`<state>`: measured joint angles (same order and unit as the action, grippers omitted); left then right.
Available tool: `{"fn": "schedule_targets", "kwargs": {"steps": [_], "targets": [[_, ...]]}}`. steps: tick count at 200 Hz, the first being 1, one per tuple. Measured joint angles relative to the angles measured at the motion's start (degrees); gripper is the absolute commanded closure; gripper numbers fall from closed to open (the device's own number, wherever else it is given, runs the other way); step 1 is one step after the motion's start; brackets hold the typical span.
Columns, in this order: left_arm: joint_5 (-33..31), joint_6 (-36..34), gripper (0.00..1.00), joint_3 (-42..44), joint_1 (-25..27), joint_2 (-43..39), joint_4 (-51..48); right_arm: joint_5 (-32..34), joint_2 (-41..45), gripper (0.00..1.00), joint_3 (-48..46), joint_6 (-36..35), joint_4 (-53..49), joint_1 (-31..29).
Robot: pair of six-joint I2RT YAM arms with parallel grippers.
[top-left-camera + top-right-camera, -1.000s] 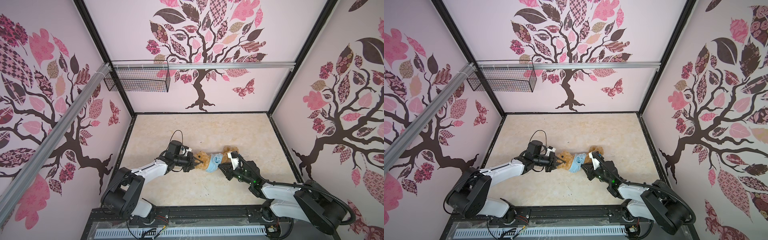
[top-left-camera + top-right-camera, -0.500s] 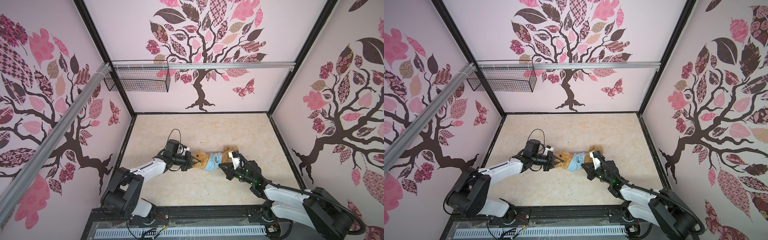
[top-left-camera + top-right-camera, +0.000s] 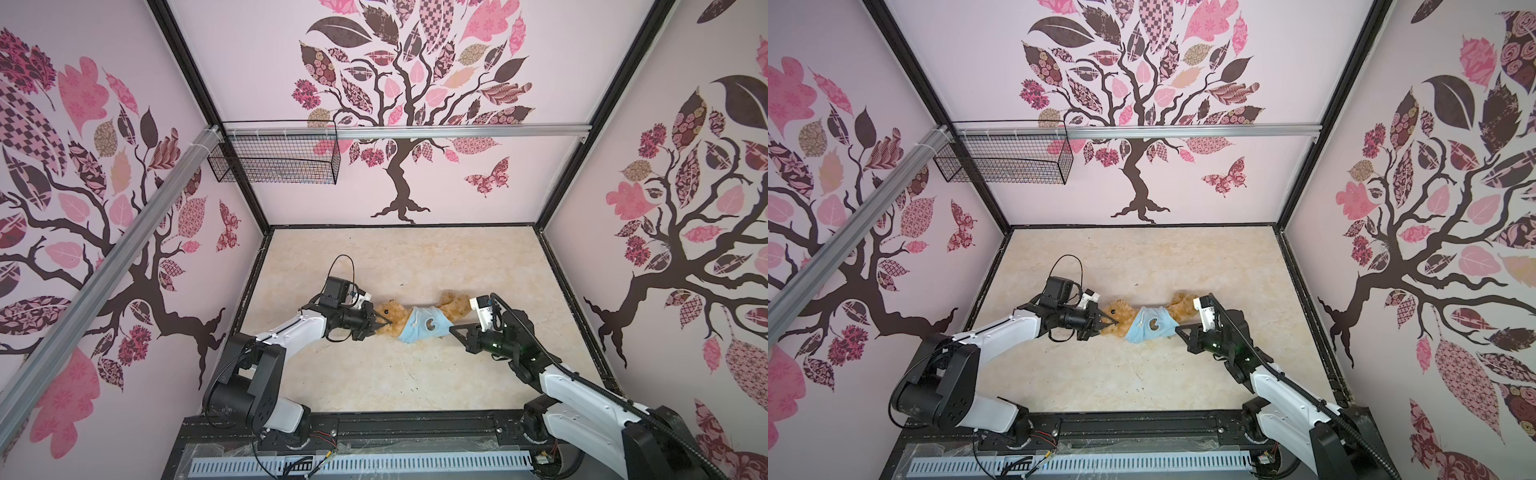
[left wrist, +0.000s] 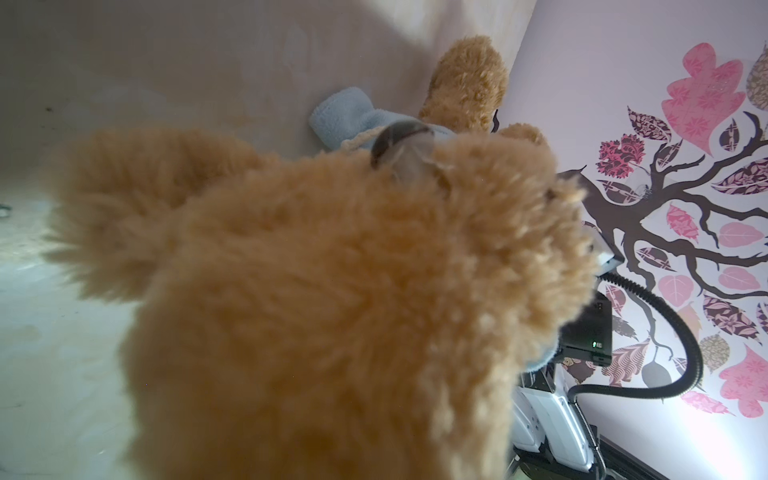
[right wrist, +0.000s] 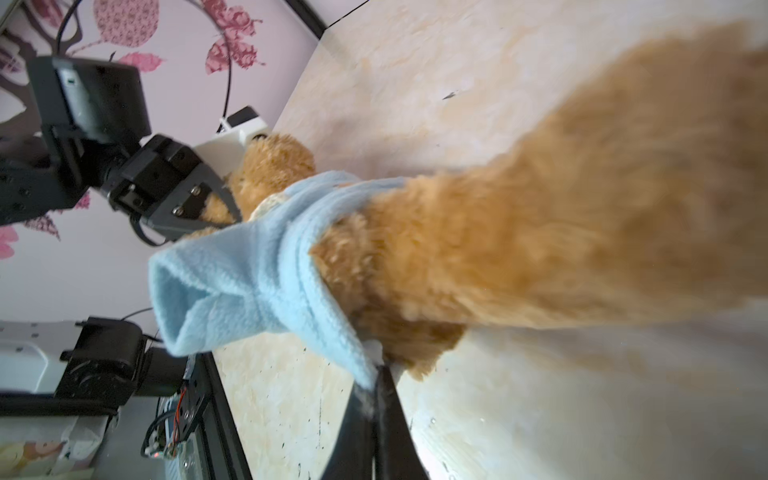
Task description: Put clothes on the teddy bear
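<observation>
The teddy bear (image 3: pixel 392 318) lies stretched out on the beige floor in both top views, head to the left, legs (image 3: pixel 454 302) to the right. A light blue shirt (image 3: pixel 424 325) covers its trunk, and one sleeve (image 5: pixel 199 291) hangs empty. My left gripper (image 3: pixel 384 324) is shut on the bear's head (image 3: pixel 1119 316). Golden-brown fur (image 4: pixel 332 311) fills the left wrist view and hides the jaws there. My right gripper (image 5: pixel 376 370) is shut on the shirt's hem, its dark fingers (image 5: pixel 388 415) pressed together over the blue fleece. In a top view the right gripper (image 3: pixel 1177 329) sits at the shirt's right edge.
A black wire basket (image 3: pixel 274 156) hangs from an aluminium rail (image 3: pixel 457 132) on the back wall. Patterned walls close the floor (image 3: pixel 374 257) on three sides. A black frame bar (image 3: pixel 374 419) runs along the front between the two arm bases.
My right gripper has shut on the shirt's hem and moved right, spreading the bunched shirt along the bear's body. The left gripper has stayed shut on the head.
</observation>
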<state>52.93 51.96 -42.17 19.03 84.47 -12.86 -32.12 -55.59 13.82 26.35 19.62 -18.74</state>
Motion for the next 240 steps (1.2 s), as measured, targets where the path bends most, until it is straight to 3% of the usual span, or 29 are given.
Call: {"fn": "schedule_targets", "kwargs": {"steps": [27, 58, 82, 132, 185, 240], "targets": [[-2.1, -6.1, 1.00, -1.6, 0.0, 0.0, -3.6, -2.1, -2.1, 1.00, 0.0, 2.7, -1.8, 5.7], [-7.6, -14.0, 1.00, -3.3, 2.0, -0.6, -8.4, -4.7, -5.6, 1.00, 0.0, 7.1, 1.8, 6.2], [-10.7, -17.0, 1.00, -3.6, 4.2, -1.5, -9.7, -5.2, -9.4, 1.00, 1.6, 6.4, 0.7, 6.3], [-12.9, -18.8, 1.00, -3.6, 4.4, -2.1, -9.9, -8.1, -10.1, 0.81, 3.2, 1.6, -3.1, 6.5], [-13.7, -19.0, 1.00, -3.6, 4.9, -2.1, -9.9, -7.5, -1.6, 0.68, 3.4, 3.0, -1.7, 4.3], [-13.8, -19.0, 1.00, -3.6, 5.1, -2.1, -9.9, -6.7, -11.6, 0.65, 6.8, 3.2, 0.8, -0.7]]}}
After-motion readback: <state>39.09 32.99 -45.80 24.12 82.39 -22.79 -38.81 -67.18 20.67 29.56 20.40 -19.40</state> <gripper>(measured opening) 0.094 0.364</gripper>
